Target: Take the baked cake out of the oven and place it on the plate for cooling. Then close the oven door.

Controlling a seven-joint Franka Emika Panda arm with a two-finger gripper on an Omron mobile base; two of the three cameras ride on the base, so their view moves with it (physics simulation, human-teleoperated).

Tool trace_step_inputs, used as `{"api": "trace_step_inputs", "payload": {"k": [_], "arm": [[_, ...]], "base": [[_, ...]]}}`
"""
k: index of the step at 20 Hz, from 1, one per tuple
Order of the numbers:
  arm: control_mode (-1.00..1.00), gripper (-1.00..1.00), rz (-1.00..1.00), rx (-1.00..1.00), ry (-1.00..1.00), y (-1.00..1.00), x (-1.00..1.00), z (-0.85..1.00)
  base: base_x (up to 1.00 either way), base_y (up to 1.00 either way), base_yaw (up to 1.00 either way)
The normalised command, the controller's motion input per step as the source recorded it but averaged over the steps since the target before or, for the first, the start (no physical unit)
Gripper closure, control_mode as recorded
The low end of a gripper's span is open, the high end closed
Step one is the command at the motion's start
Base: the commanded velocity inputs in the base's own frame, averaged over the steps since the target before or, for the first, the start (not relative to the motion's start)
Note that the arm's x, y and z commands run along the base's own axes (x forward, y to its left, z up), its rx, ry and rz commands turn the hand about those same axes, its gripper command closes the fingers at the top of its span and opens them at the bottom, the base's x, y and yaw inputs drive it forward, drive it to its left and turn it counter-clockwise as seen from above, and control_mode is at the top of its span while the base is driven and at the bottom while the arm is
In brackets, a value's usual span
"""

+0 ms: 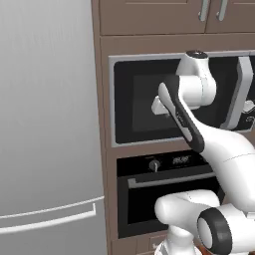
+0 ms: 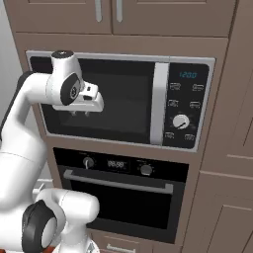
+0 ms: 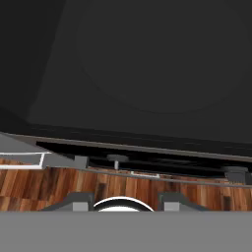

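Observation:
The black oven point(image 2: 122, 196) sits in brown cabinetry under the microwave, with round knobs point(image 2: 88, 161) and a small display. Its glass oven door point(image 2: 123, 207) stands upright and shut, its silver bar handle point(image 2: 117, 182) across the top. The oven point(image 1: 167, 196) is partly hidden by my arm in the left base view. My gripper point(image 2: 80, 113) hangs in front of the microwave's dark door, pointing down, open and holding nothing. In the hand view my fingertips point(image 3: 78, 201) stand wide apart above the oven's knob point(image 3: 116, 158). The cake and the plate are out of view.
The silver-framed microwave point(image 2: 159, 101) with its keypad point(image 2: 185, 106) is right behind the gripper. A tall grey fridge point(image 1: 50, 124) fills the left. Brown cabinets point(image 2: 123, 15) run above and a cabinet side point(image 2: 227, 158) stands at the right. Wood floor point(image 3: 49, 184) lies below.

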Motion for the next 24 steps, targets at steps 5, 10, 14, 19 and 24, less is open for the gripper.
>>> {"api": "trace_step_inputs", "payload": {"k": [5, 10, 14, 19, 24], "arm": [[1.00, -1.00, 0.00, 0.00, 0.00, 0.00, 0.00, 0.00], [1.00, -1.00, 0.00, 0.00, 0.00, 0.00, 0.00, 0.00], [1.00, -1.00, 0.00, 0.00, 0.00, 0.00, 0.00, 0.00], [1.00, -1.00, 0.00, 0.00, 0.00, 0.00, 0.00, 0.00], [1.00, -1.00, 0.00, 0.00, 0.00, 0.00, 0.00, 0.00]], "base": [[-0.34, 0.00, 0.00], [-1.00, -0.09, -0.01], [-0.54, -0.29, 0.08], [0.00, -0.71, 0.47], [0.02, -0.78, 0.62]]}}
